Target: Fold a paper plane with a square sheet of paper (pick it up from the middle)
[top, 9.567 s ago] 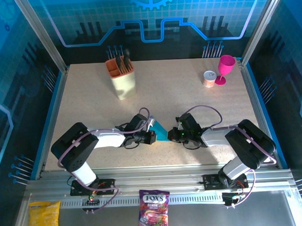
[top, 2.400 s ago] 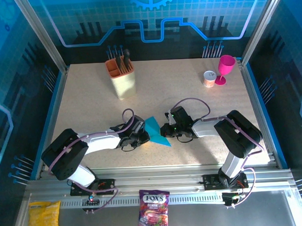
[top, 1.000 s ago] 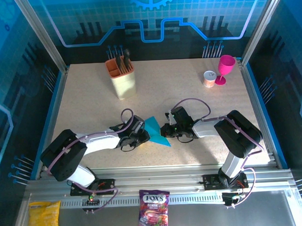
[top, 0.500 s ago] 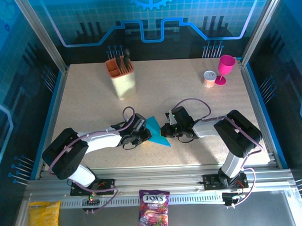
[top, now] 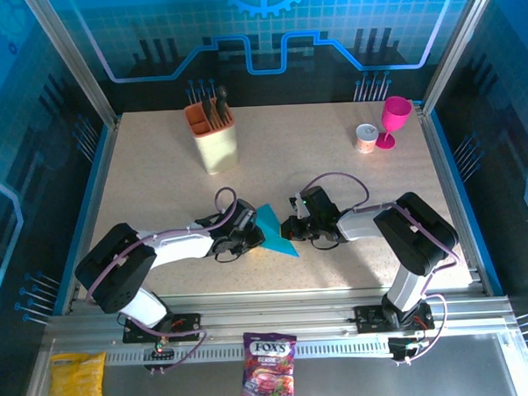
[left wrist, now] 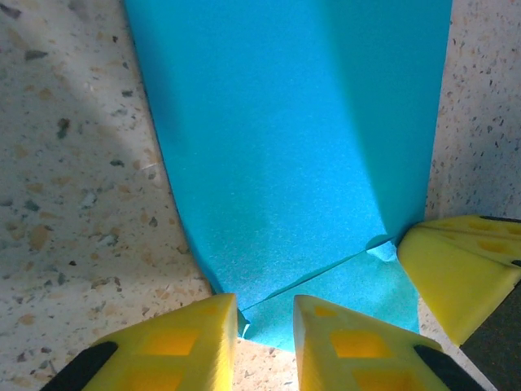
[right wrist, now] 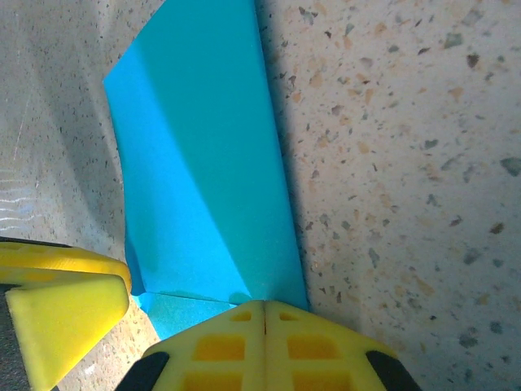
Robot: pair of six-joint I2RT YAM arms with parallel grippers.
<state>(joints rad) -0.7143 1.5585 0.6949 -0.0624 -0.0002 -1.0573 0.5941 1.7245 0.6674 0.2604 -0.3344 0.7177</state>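
Robot lab cell — aluminium-profile frame (top: 69, 57), blue circuit-print wall panels (top: 265, 22), speckled tabletop (top: 288, 153) — enclosed test bay.

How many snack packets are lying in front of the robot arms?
2. A yellow packet lies at the front left; a purple Fox's packet lies at the front middle. None seems to be hidden.
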